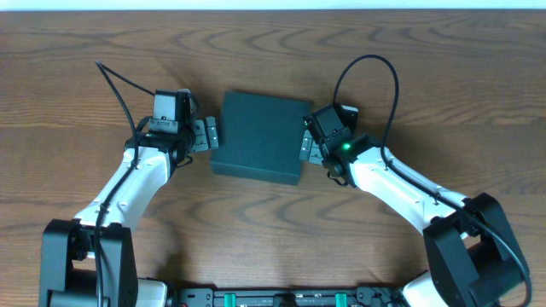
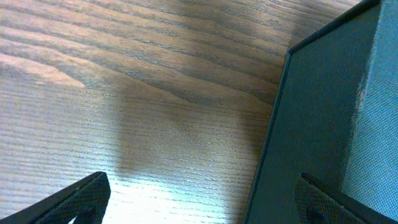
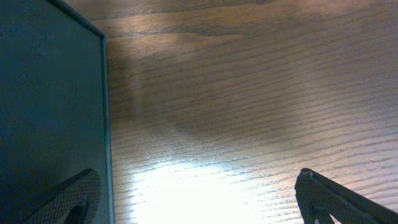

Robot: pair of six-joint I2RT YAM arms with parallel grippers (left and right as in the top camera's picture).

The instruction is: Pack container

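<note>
The container (image 1: 260, 136) is a dark teal-black square box, lid shut, lying flat at the middle of the wooden table. My left gripper (image 1: 205, 135) is open at the box's left edge; in the left wrist view the box's side (image 2: 317, 118) fills the right and one finger lies in front of it, the gripper's mid-gap (image 2: 202, 205) being over bare wood. My right gripper (image 1: 308, 145) is open at the box's right edge; in the right wrist view the box (image 3: 50, 106) fills the left, with one finger against it and the gap (image 3: 199, 199) over wood. Neither holds anything.
The wooden table (image 1: 426, 77) surrounds the box. Black cables loop from both wrists (image 1: 375, 77). No snack packets show in any view.
</note>
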